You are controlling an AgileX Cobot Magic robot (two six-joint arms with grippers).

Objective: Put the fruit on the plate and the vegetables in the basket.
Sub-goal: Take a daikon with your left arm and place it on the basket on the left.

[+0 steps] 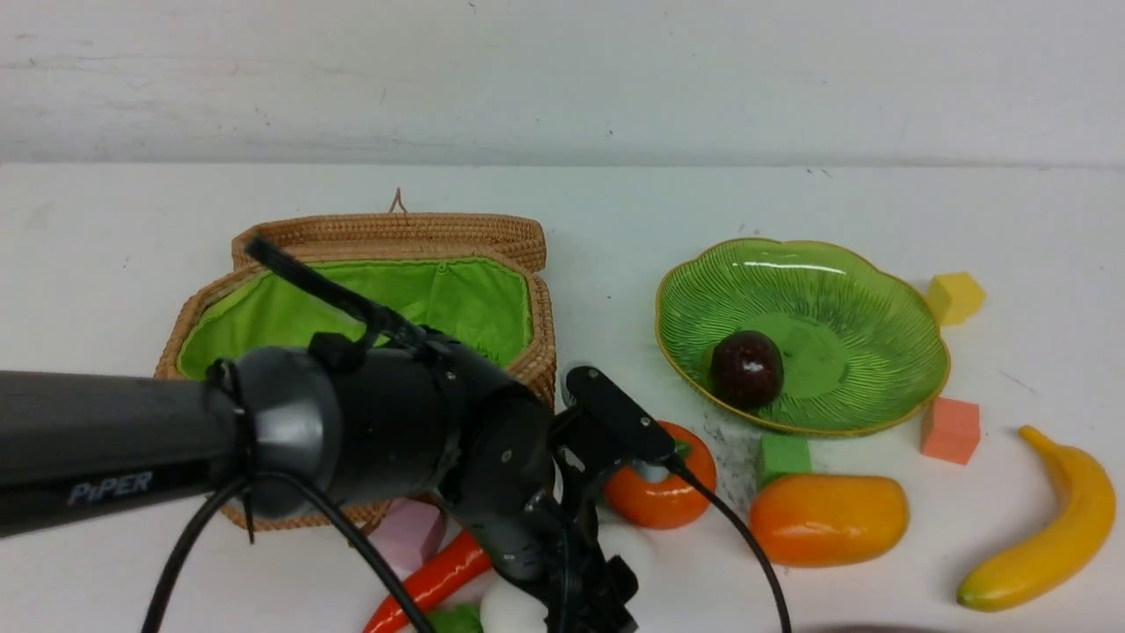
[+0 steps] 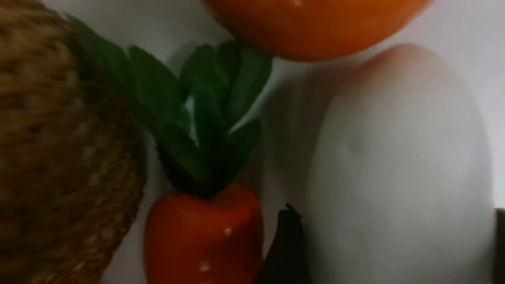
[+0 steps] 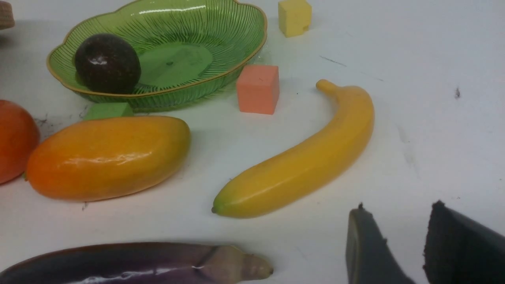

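While the L tool sits low over the tabletop w/ its fingers apart on either side of the white radish, can't tell if they actually clamp it. Radish lies flat just beside the carrot, whose leaves reach toward the persimmon. R tool is apart, nothing btwn its fingers, near the banana and eggplant. Mangosteen is on the green plate. Mango, persimmon and banana lie on the tabletop near the plate's front. Wicker basket, lid open, stands left of the plate, w/ the carrot close to its wall. Yellow cube, salmon cube and green cube sit round the plate.
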